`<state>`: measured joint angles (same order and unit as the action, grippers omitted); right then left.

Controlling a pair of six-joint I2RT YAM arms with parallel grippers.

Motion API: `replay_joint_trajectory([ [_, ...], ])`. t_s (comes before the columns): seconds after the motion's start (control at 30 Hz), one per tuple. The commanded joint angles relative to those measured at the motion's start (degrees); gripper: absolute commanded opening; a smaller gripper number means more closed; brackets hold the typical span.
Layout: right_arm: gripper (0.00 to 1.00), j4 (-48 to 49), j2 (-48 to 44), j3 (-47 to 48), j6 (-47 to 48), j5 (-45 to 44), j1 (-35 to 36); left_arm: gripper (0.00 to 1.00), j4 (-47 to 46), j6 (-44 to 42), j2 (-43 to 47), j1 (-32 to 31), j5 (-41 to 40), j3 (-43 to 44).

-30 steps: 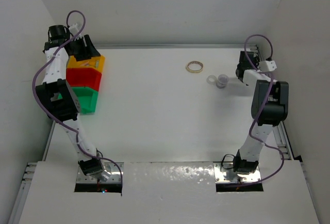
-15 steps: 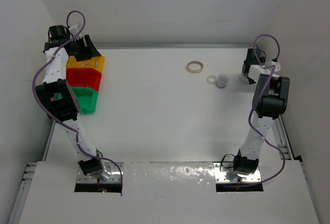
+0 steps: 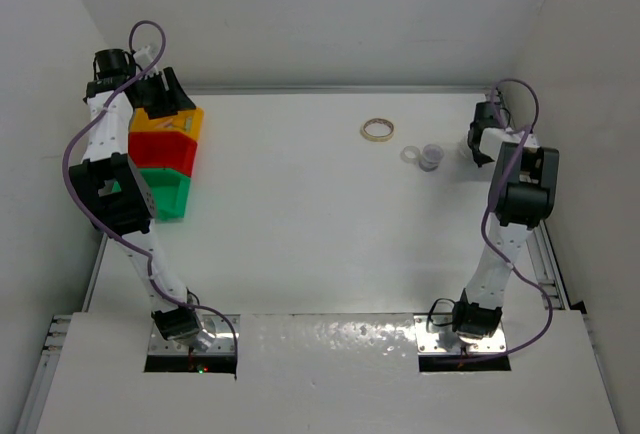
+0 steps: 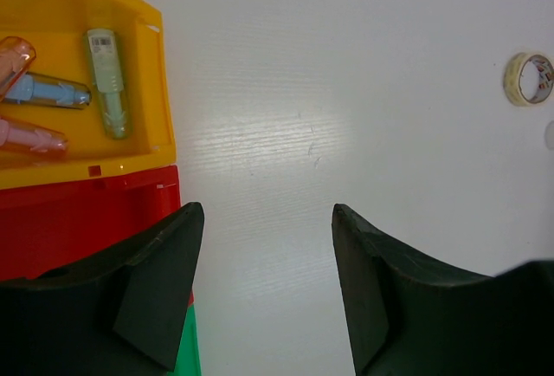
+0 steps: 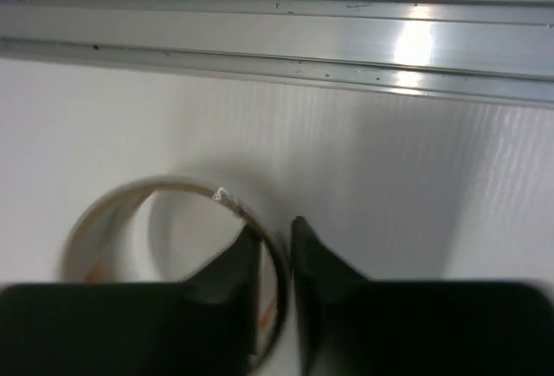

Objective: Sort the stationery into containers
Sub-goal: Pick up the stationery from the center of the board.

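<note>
1. Arm on the left stretches to the far corner. The left gripper point(image 4: 266, 211) hangs with jaws wide apart, holding nothing.
2. Ahead and to its left is the yellow bin point(image 4: 163, 90), holding a green capsule point(image 4: 108, 83), blue capsule point(image 4: 52, 92), orange capsule point(image 4: 13, 54) and pink capsule point(image 4: 30, 138). The red bin point(image 4: 86, 220) lies under its left finger.
3. The right arm reaches far out, and the right gripper point(image 5: 273, 227) pinches the wall of a whitish ring point(image 5: 112, 207) that extends to its left. A metal rail point(image 5: 277, 64) runs just ahead.
</note>
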<state>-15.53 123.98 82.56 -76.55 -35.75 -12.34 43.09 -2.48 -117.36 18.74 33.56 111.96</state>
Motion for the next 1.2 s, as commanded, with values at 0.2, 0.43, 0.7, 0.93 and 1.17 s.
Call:
replay_joint_trajectory([
  [0.2, 0.00, 5.5, -7.3, -4.7, 8.6, -1.3, 1.9, 0.59, -1.2, 0.4, 2.0, 0.0, 2.1, 1.5],
  [0.43, 0.00, 19.4, -21.0, -16.5, 14.4, -8.3, 8.5, 0.62, 2.2, -4.7, 4.8, -4.9, 3.3, 3.1],
  [0.7, 0.00, 26.5, -24.2, -16.5, 31.6, 1.3, 14.7, 0.68, 5.4, -8.8, 7.0, -9.7, 4.3, 4.0],
  [0.93, 0.00, 26.1, -31.9, -18.7, 39.9, 1.2, 24.5, 0.73, 8.6, -12.0, 9.5, -15.4, 6.1, 3.7],
  [1.17, 0.00, 17.9, -32.7, -16.2, 45.5, 2.4, 38.0, 0.80, 12.5, -14.4, 11.9, -21.4, 6.6, 2.8],
])
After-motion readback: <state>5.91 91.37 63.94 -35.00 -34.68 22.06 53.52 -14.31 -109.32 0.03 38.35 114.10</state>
